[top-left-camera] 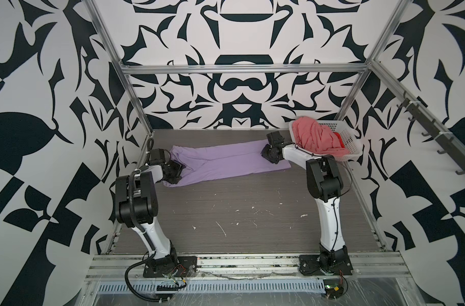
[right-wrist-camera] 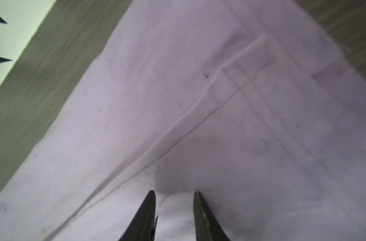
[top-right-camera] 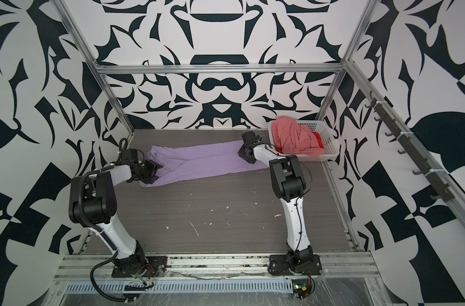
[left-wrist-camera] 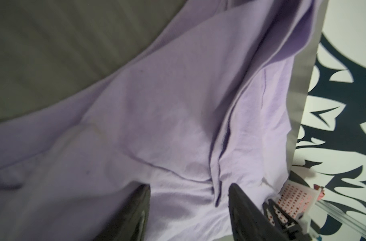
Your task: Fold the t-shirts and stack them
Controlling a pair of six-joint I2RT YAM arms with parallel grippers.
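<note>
A grey wood-grain table, scuffed white near the front, sits inside patterned black-and-white walls. Further back, the lavender tee lies flat as a long, narrow band across the table, probably already folded lengthwise. The left gripper is at one end with its fingers spread wide over the cloth. The right gripper is at the other end, fingers slightly apart with cloth between them; I cannot tell whether they nip it. One arm at each end suits a crosswise fold. In the far right corner, the white basket holds the salmon-pink tee and the red tee, waiting their turn.
</note>
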